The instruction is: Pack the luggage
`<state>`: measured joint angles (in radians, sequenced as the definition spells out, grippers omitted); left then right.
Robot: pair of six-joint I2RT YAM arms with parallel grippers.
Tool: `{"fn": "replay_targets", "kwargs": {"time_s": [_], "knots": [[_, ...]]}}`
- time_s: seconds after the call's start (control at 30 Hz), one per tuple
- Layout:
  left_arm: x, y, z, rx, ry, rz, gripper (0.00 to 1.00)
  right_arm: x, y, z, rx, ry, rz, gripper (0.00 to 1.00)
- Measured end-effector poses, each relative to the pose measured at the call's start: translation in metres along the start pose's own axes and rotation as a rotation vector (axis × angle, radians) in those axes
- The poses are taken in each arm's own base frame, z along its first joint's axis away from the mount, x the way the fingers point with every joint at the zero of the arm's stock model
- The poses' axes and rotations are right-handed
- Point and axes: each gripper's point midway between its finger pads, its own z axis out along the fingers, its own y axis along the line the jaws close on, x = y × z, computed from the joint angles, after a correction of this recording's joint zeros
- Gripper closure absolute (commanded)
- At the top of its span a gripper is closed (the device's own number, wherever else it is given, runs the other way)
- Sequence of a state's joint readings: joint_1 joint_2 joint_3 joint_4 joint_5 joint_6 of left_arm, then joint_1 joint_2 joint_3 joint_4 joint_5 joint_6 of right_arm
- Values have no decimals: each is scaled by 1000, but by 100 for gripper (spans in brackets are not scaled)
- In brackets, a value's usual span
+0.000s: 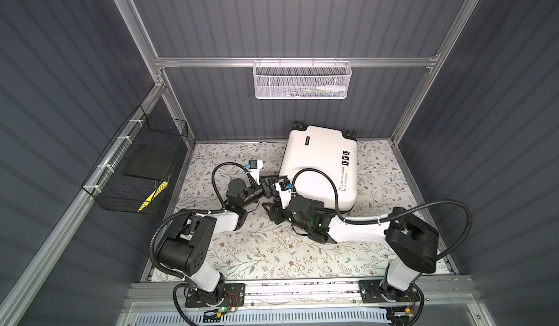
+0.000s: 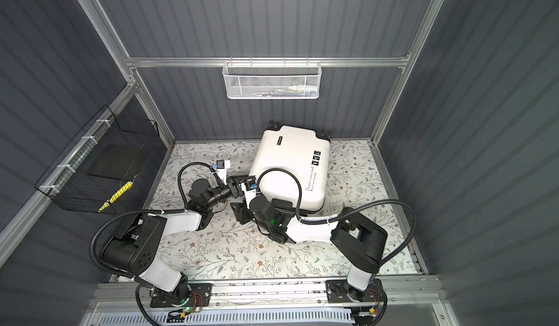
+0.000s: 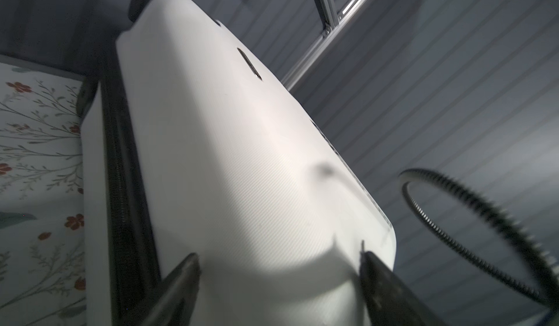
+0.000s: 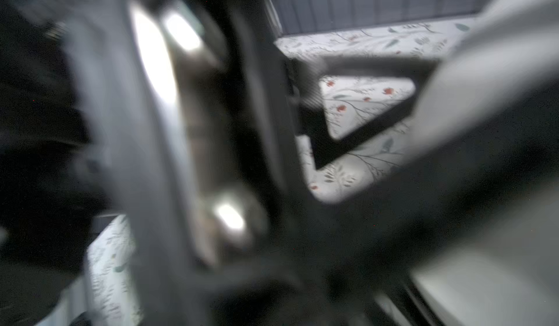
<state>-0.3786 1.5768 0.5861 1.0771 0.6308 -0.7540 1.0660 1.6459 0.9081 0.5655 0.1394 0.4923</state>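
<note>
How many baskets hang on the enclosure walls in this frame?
2. A white mesh basket hangs on the back rail; a black wire basket hangs on the left wall. None appears hidden.

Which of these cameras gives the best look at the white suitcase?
Both top views: the whole luggage lies shut on the floral tabletop, lettering visible. The left wrist view shows only a close stretch of its white shell; the right wrist view is too blurred to tell.

Your top views look steeply down on the whole scene — near-identical. L wrist cam's close on the glossy white hard-shell suitcase (image 3: 242, 158); R's blurred.
</note>
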Motion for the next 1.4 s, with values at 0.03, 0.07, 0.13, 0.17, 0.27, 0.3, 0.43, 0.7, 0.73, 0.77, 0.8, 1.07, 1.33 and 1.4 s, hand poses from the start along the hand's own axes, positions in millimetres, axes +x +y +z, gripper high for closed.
{"fn": "replay_targets", "kwargs": {"time_s": [0.03,0.07,0.13,0.17,0.27,0.3,0.43,0.7,0.73,0.77,0.8,1.07,1.33,1.4], "knots": [[2,0,-2,-6,21,-11,0,-12,6,-10,-24,-19,11,18],[1,-1,-4,-12,34,-20,0,-23,9,-20,-41,-39,23,9],[-14,1,-11,-42,31,-27,0,-46,5,-43,-52,-75,40,1],[-26,2,-15,-61,18,-19,0,-54,0,-52,-44,-87,50,1],[-68,-1,-29,-117,-27,32,0,-81,-22,-84,5,-122,69,1],[-83,-2,-34,-143,-44,51,0,-92,-32,-97,29,-138,76,1],[-124,2,-59,-302,-91,121,0,-139,-84,-157,180,-240,103,1],[-105,66,-130,-753,-83,239,0,-178,-252,-291,833,-407,202,1],[-95,75,-142,-810,-77,257,0,-171,-274,-305,920,-410,225,1],[-86,83,-152,-857,-71,273,0,-163,-290,-315,982,-404,241,1],[-76,91,-163,-905,-69,293,0,-150,-309,-323,1049,-388,255,1],[-15,167,-191,-1108,33,379,0,-17,-393,-314,1303,-97,244,1],[8,214,-186,-1116,62,420,0,26,-412,-297,1205,-123,81,1],[4,222,-188,-1117,34,426,0,15,-416,-289,1167,-163,42,1]]}}
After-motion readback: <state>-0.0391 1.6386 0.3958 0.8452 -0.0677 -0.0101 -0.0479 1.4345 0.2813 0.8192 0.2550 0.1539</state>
